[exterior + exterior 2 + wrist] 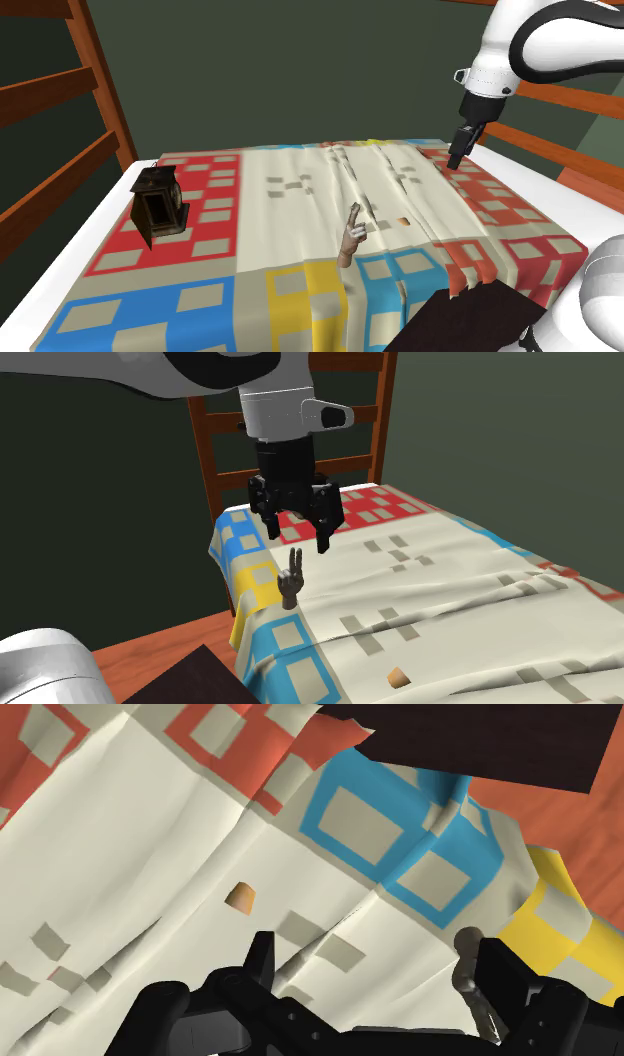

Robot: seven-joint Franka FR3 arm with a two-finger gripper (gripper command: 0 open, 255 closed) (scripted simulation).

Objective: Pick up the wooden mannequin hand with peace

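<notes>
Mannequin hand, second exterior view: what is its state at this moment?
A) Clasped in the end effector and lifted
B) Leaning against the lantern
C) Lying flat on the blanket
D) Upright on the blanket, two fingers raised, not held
D: the mannequin hand stands upright on the blanket with two fingers raised, and the open end effector hangs apart from it, touching nothing.

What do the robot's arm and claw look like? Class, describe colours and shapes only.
The arm is glossy white, made of rounded segments with dark bands at the joints. The claw is all black: a blocky body ending in two narrow fingers. Both are plain, without markings.
</notes>
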